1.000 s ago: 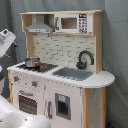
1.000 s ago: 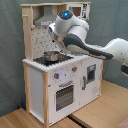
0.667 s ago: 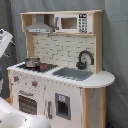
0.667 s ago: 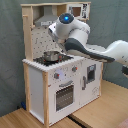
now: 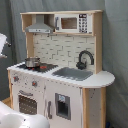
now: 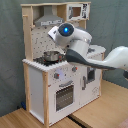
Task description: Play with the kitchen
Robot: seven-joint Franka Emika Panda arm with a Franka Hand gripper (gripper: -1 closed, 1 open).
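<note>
Gripper fingers cannot be made out: in the second exterior view the white Franka arm (image 6: 85, 50) reaches from the right edge across the frame's centre, in front of the tall white and light-wood toy kitchen (image 6: 50, 82), above its small metal pot (image 6: 50, 56) on the stovetop.

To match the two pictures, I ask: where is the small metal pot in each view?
First exterior view: the pot stands on the black stovetop, left of centre.
Second exterior view: the pot stands on the stovetop, at centre, just beside the robot arm.
Shared landmark: the grey hood above it.
</note>
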